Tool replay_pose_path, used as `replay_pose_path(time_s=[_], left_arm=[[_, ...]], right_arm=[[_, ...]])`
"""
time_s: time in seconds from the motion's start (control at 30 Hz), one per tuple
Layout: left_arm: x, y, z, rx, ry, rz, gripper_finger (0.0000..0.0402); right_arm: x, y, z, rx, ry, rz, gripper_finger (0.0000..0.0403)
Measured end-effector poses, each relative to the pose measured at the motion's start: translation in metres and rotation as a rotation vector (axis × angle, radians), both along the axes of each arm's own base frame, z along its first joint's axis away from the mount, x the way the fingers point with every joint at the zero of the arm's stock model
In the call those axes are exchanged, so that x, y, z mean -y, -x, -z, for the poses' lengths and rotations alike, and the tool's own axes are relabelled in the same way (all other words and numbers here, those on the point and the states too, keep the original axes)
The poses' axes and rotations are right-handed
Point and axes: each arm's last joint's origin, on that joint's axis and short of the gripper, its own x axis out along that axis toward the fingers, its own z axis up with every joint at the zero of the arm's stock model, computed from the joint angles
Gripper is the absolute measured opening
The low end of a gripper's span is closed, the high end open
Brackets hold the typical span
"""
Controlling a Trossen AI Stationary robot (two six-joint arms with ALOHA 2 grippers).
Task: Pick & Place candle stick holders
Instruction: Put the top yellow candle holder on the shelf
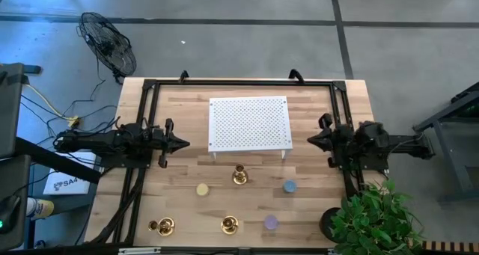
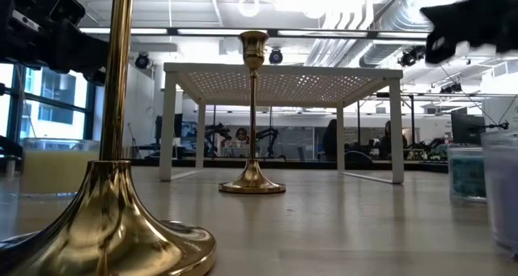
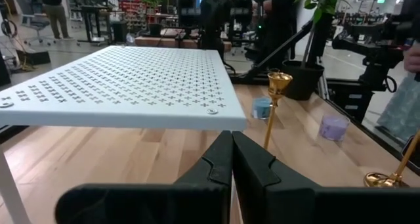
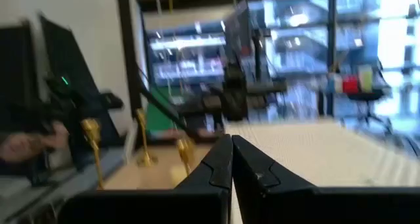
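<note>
Three shiny gold candle stick holders stand upright on their round bases on the wooden table: one [image 1: 239,176] just near of the white perforated stand [image 1: 249,123], one [image 1: 163,226] at the near left, one [image 1: 230,225] at the near middle. In the low view one [image 2: 252,114] stands mid-table and one [image 2: 113,187] is close up. My left gripper [image 1: 184,143] is shut and empty, left of the stand. My right gripper [image 1: 311,140] is shut and empty, right of the stand.
Candles in clear glass cups stand on the table: yellow [image 1: 202,189], blue [image 1: 290,185], purple [image 1: 271,223]. A potted plant [image 1: 370,217] stands at the near right corner. A black frame [image 1: 239,81] runs along the table's far side. A fan [image 1: 109,42] stands on the floor beyond the far left.
</note>
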Motion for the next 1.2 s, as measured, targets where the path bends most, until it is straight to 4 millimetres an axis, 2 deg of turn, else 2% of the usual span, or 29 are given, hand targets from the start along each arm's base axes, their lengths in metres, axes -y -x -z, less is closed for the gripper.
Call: replay_pose_path(time_s=[0.1, 0.2, 0.3, 0.53, 0.8, 1.03, 1.2], left_arm=[[0.000, 0.000, 0.000, -0.001, 0.015, -0.003, 0.0003], [0.000, 0.000, 0.000, -0.002, 0.024, -0.004, 0.0003], [0.000, 0.000, 0.000, -0.001, 0.016, -0.006, 0.0003], [-0.001, 0.000, -0.002, 0.021, -0.008, -0.036, 0.0003], [-0.002, 0.000, -0.002, 0.023, -0.001, -0.055, 0.0003], [-0.001, 0.000, 0.000, 0.007, 0.024, -0.050, 0.0003], [-0.001, 0.000, 0.000, 0.002, 0.024, -0.041, 0.0003]], right_arm=[[-0.001, 0.006, -0.023, 0.019, 0.068, -0.034, 0.0000], [-0.003, 0.012, -0.056, 0.038, 0.125, -0.061, 0.0000], [-0.003, 0.011, -0.086, -0.030, 0.160, -0.069, 0.0000], [0.000, -0.015, -0.137, -0.298, 0.225, 0.015, 0.0000], [0.001, -0.042, -0.187, -0.416, 0.236, 0.040, 0.0000], [0.006, -0.065, -0.207, -0.576, 0.149, 0.209, 0.0003], [0.007, -0.091, -0.199, -0.651, 0.101, 0.250, 0.0045]])
